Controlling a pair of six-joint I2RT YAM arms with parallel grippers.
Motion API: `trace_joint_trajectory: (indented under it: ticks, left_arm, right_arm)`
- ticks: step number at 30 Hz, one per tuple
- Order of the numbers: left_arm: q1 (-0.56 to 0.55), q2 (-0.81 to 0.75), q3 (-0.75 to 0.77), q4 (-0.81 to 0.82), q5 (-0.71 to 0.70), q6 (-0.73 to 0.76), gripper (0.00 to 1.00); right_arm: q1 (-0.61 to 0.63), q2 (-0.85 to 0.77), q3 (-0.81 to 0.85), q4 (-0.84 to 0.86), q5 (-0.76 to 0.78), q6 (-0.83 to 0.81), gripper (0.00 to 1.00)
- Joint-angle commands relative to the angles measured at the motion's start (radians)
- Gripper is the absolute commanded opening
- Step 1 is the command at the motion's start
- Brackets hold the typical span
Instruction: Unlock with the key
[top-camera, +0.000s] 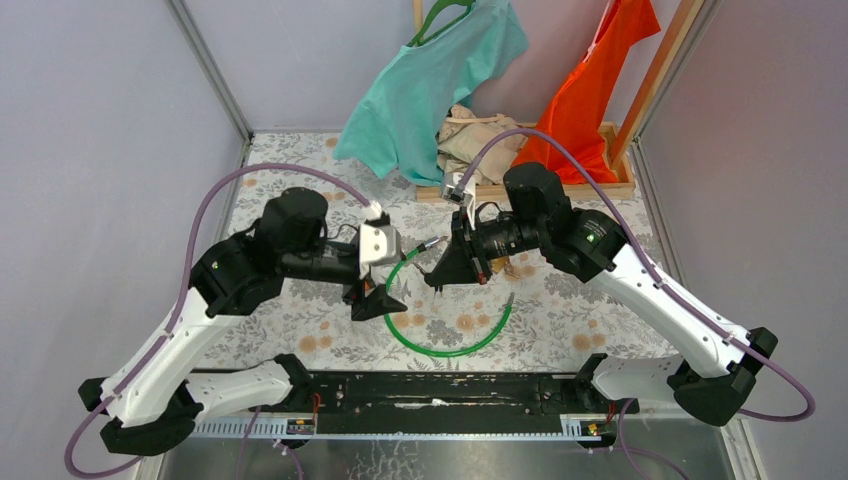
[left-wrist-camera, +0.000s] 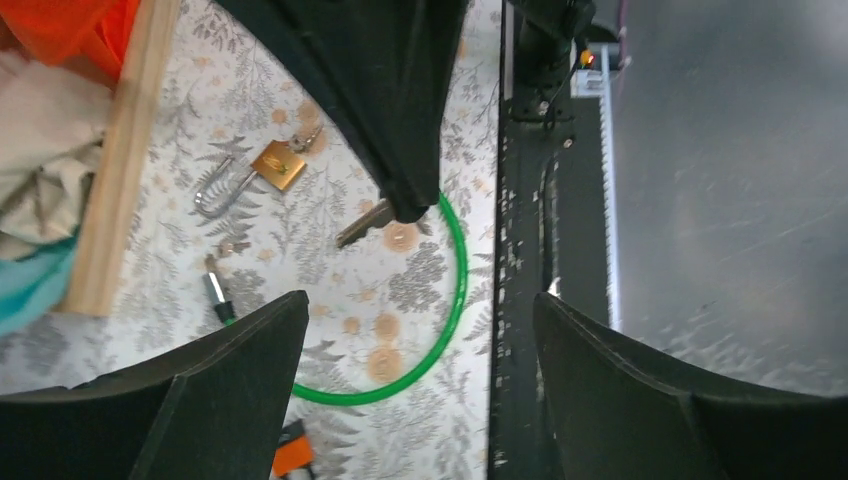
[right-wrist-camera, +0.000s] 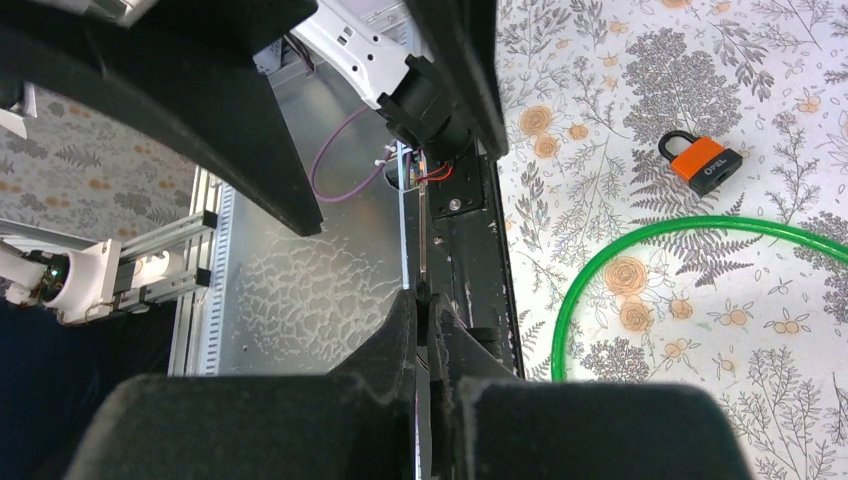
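Hands hover above the middle of the floral tabletop (top-camera: 300, 340). Our left hand (left-wrist-camera: 420, 305) is spread wide and holds nothing. Our right hand (right-wrist-camera: 425, 330) is pressed together. A key (left-wrist-camera: 362, 224) juts out at its tip, pinched between the fingertips. The brass padlock (left-wrist-camera: 278, 164) lies near the middle of the table, in front of the wooden frame (left-wrist-camera: 120, 160).

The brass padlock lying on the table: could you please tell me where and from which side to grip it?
Probably the brass padlock by its square body, from above, pinching the two bare side edges: it lies flat, with the shackle at one end and a small key ring at the other.
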Motion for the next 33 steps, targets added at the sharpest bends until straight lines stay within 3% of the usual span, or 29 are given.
trace_joint_trajectory:
  ticks: [1,8,11,14,22,30,33]
  left_arm:
    - [0.126,-0.004,0.000,0.125,0.236,-0.262,0.88]
    - [0.397,0.024,-0.112,0.402,0.600,-0.628,0.83]
    - [0.428,0.034,-0.197,0.593,0.690,-0.825,0.77]
    - [0.429,0.019,-0.254,0.743,0.684,-0.938,0.72]
    - [0.429,0.048,-0.199,0.544,0.576,-0.781,0.62]
    - [0.429,0.033,-0.214,0.494,0.554,-0.715,0.50]
    - [0.429,0.034,-0.213,0.463,0.528,-0.684,0.50]
  right_arm:
    - [-0.001,-0.020,0.043,-0.015,-0.065,-0.047,0.00]
    - [-0.001,-0.037,0.022,-0.005,-0.068,-0.037,0.00]
    - [-0.002,-0.031,0.021,0.018,-0.063,-0.023,0.00]
    - [-0.001,-0.007,0.037,0.015,-0.042,-0.020,0.00]
    - [-0.002,0.056,0.068,0.018,0.004,0.006,0.00]
    - [-0.001,0.071,0.082,0.039,0.041,0.038,0.00]
    - [-0.003,0.076,0.089,0.039,0.037,0.039,0.00]
